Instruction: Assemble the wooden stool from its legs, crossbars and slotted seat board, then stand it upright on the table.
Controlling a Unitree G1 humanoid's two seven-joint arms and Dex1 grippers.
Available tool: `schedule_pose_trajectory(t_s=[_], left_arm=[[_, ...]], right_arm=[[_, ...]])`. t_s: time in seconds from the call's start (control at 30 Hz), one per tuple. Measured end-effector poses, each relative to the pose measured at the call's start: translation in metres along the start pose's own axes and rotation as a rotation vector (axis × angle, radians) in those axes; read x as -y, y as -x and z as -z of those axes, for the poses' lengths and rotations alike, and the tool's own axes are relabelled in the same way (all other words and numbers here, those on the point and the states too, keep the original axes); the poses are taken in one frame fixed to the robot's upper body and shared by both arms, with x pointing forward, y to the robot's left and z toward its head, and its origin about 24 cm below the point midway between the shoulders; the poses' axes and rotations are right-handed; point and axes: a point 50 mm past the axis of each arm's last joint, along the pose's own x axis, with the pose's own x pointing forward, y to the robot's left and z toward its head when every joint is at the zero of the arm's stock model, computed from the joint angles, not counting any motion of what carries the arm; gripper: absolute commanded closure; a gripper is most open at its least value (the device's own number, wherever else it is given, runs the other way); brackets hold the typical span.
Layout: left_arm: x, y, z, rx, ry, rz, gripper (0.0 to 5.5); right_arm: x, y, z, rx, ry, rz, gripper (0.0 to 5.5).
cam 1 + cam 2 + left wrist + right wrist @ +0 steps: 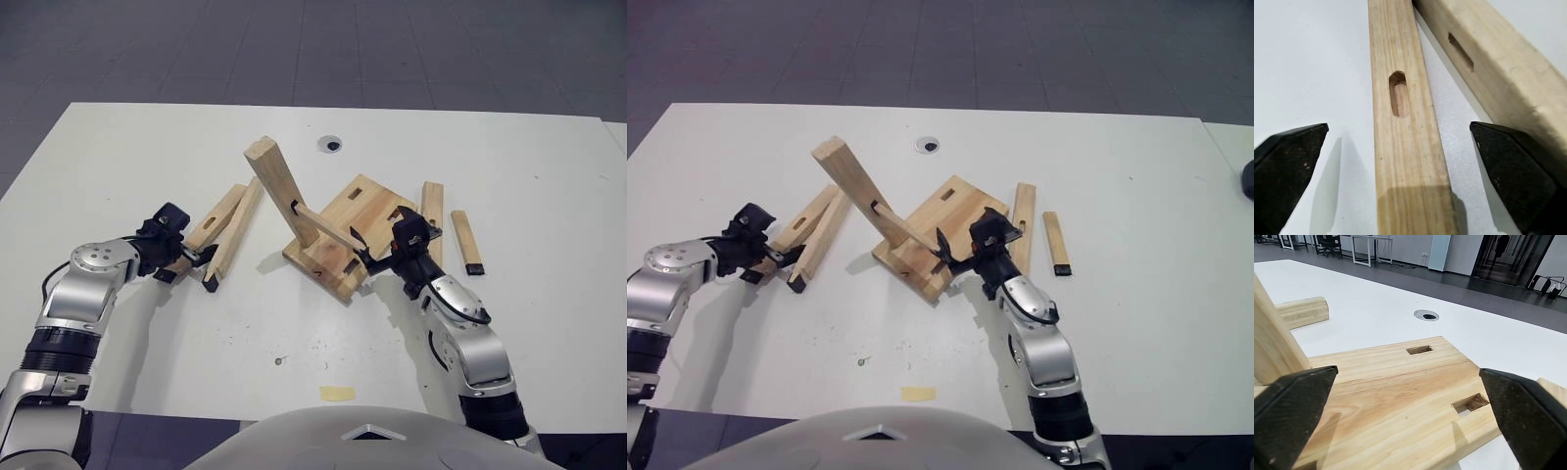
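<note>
We see an office: a white counter [509, 323] with a round cable port [330, 145], grey carpet tiles [294, 49] on the floor, and desks [1371, 238] with wheeled chairs [1327, 242] behind.

Left tool [196, 257] is covering part of the flat legs [233, 223]; right tool [364, 253] is hiding crossbar [328, 227] end; seat board [1391, 396] is running off wrist view's edge.

No text, label or number can be read.
The seat board [377, 211], the two loose legs [233, 235] and the white table [147, 147] bear only wood grain, slots, plain surface and, on the seat board, a small dark mark. The small yellow slip [337, 394], at the 6 o'clock edge of the table, is too small to tell any writing.
</note>
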Motion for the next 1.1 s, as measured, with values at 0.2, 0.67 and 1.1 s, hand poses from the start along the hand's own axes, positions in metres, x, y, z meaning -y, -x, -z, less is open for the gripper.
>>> schedule_pose_trajectory(t_s=[0.2,0.67,1.1], left_arm=[[-0.006,0.005,0.0,-0.036,-0.025,0.023,0.55],[0.004,0.028,0.026,-0.124,0.083,0.179,3.03],[-0.003,0.017,0.018,-0.105,0.089,0.085,3.44]], right_arm=[[-0.003,-0.001,0.0,0.004,-0.01,-0.002,0.1],[-0.001,-0.007,-0.007,0.031,-0.016,0.016,0.1],[0.003,-0.006,-0.007,0.038,-0.022,0.058,0.1]])
